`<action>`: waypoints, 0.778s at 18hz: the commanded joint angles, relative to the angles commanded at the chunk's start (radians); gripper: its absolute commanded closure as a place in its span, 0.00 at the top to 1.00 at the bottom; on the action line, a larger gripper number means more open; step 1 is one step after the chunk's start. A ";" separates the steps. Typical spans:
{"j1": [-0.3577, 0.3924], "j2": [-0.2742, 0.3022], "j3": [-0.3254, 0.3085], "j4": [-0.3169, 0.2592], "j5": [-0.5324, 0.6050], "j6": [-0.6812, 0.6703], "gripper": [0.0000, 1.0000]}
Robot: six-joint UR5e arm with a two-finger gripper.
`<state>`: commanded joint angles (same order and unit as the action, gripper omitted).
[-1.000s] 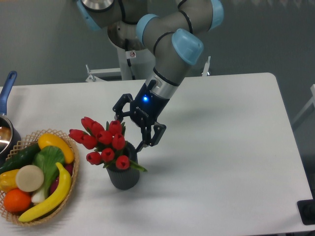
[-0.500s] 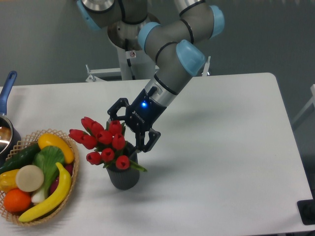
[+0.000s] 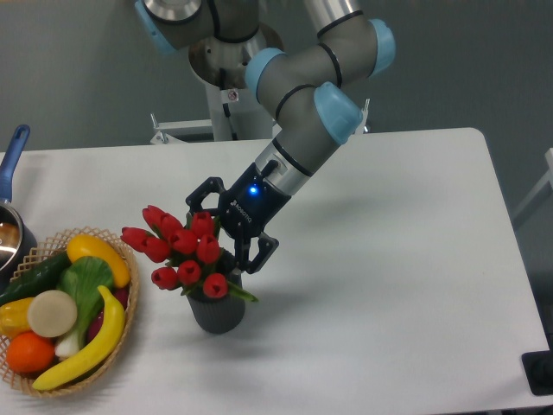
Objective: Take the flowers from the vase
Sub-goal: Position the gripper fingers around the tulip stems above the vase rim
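The flowers, a bunch of red tulip buds with green leaves, stand in the small dark grey ribbed vase at the front left of the white table. My gripper comes in from the upper right and is open. One finger is behind the bunch and the other finger is at its right side, near the vase's rim. The buds at the right of the bunch lie between the fingers. The stems are hidden inside the vase.
A round wicker basket of fruit and vegetables stands at the left front, close to the vase. A pot with a blue handle is at the left edge. A metal stand rises behind the table.
The gripper has shifted left and slightly down toward the bunch, so its fingers now straddle the right-hand buds. The flowers and vase have not moved.
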<state>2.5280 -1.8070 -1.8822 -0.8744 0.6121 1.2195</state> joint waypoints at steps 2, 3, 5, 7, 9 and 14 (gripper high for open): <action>0.006 0.000 0.002 0.000 -0.026 0.002 0.99; 0.008 0.000 0.003 0.000 -0.038 0.003 0.94; 0.008 -0.002 0.003 0.000 -0.038 0.005 0.83; 0.008 -0.005 0.003 0.000 -0.038 0.005 0.73; 0.008 -0.005 0.003 0.000 -0.038 0.006 0.63; 0.015 -0.005 0.003 0.000 -0.040 0.005 0.51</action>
<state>2.5433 -1.8116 -1.8791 -0.8744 0.5722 1.2241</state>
